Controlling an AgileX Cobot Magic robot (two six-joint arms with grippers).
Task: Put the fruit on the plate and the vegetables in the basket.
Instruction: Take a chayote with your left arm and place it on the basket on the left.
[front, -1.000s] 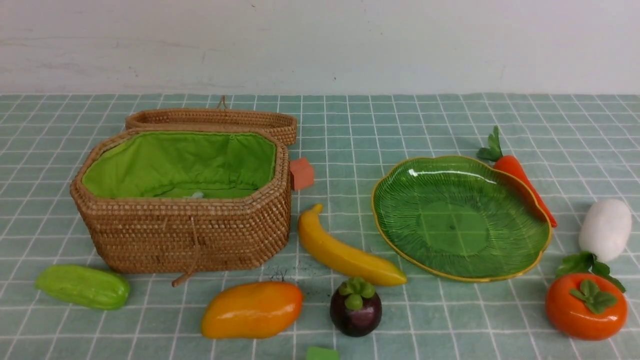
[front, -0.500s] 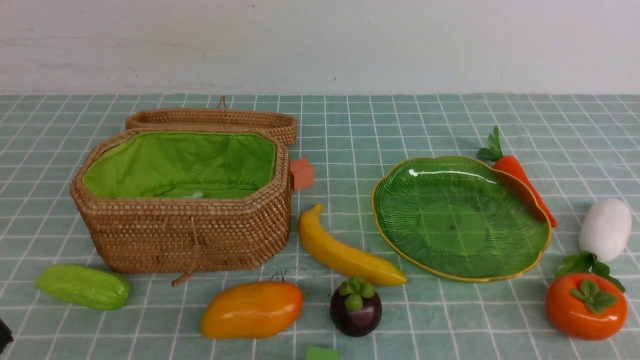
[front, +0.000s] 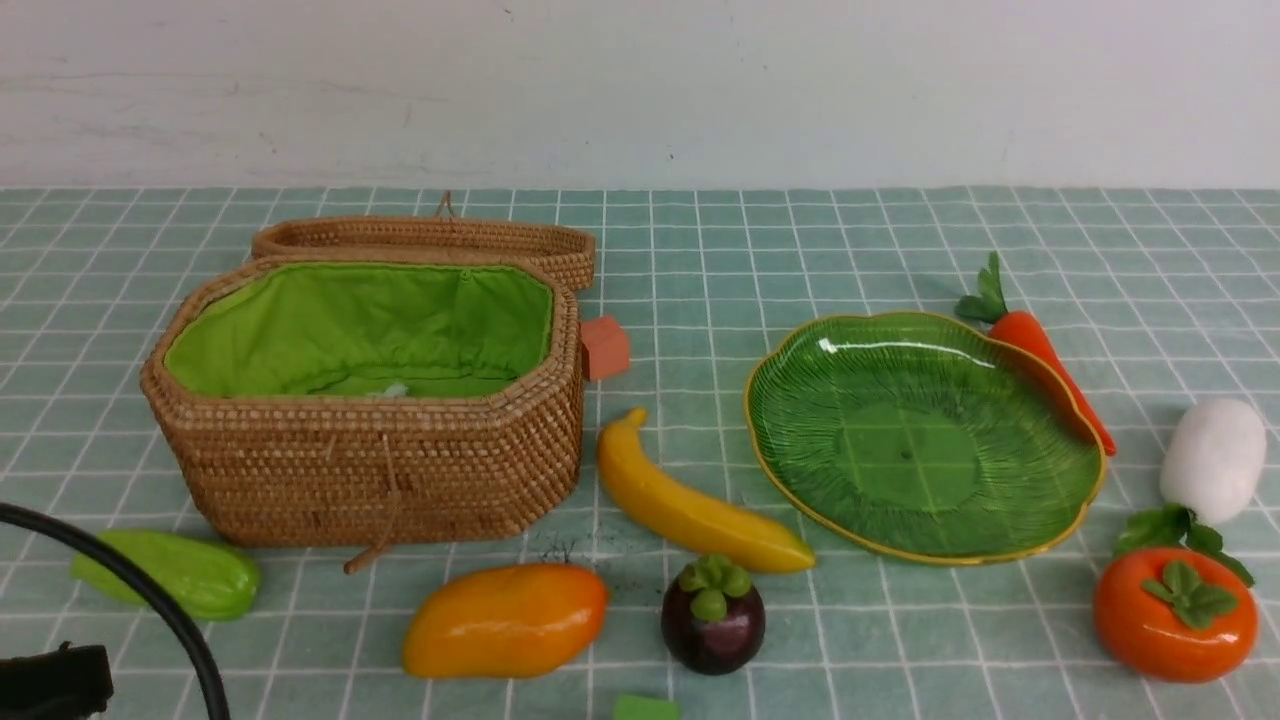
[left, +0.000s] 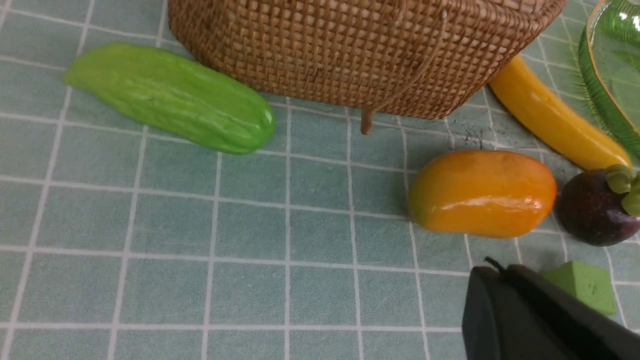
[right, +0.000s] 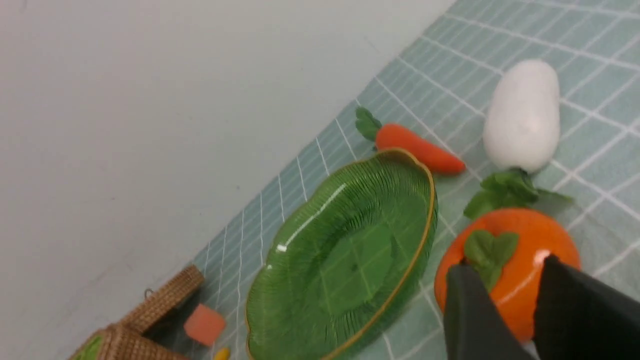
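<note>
Surface: green checked tablecloth (front: 700, 250) against a pale wall; every fruit and vegetable lies on the cloth. Left gripper (left: 495, 300): clenched on nothing, well above the cloth. Ahead of it and to its left lies a ridged light-green gourd (left: 170, 97), just beside the open wicker basket (front: 380, 470) with its bright green lining. Directly ahead of that gripper lies a glossy orange-yellow mango (left: 482, 192). To the gripper's right sits a dark purple mangosteen (front: 712, 625) with a green cap, and a yellow banana (front: 690, 510) lies beyond it. Plate (front: 790, 400): ribbed translucent green, wavy yellow rim. A tapered carrot (front: 1040, 350) lies just beside its far rim. A white radish (front: 1212, 460) and a round orange-red persimmon (front: 1175, 620) sit further right. Right gripper (right: 505, 280): jaws parted, grasping nothing, poised close before the persimmon.
</note>
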